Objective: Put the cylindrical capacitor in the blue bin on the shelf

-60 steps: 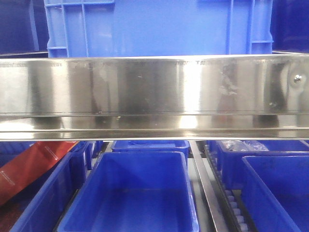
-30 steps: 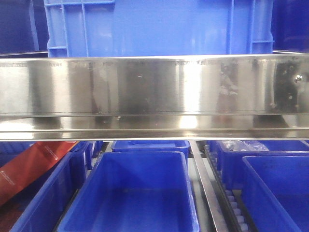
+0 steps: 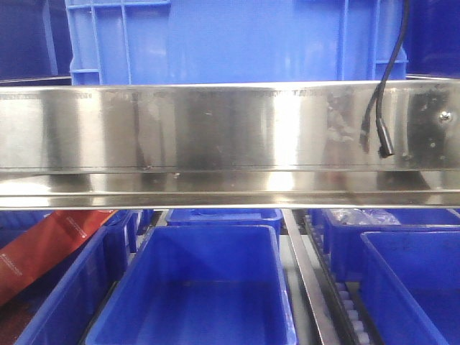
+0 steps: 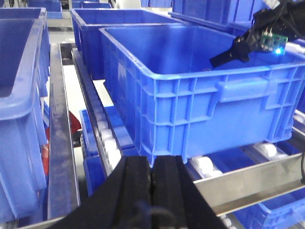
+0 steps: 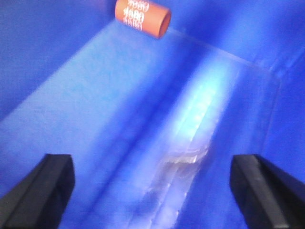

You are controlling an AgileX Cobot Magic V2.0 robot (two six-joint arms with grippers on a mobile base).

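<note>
Black cable newly dangling before shelf.

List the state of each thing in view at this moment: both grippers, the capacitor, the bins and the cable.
Left gripper: fingers shut, nothing between them.
Right gripper: fingers wide apart, empty, inside a blue bin.
Cylindrical capacitor: on its side in that bin, apart from the fingers.
Large upper bin: upright on the shelf rollers.
Front lower bin: looks empty.
Black cable: hanging before the rail.

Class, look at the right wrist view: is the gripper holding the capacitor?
No: the open right gripper is empty, and the capacitor lies apart on the bin floor.
</note>
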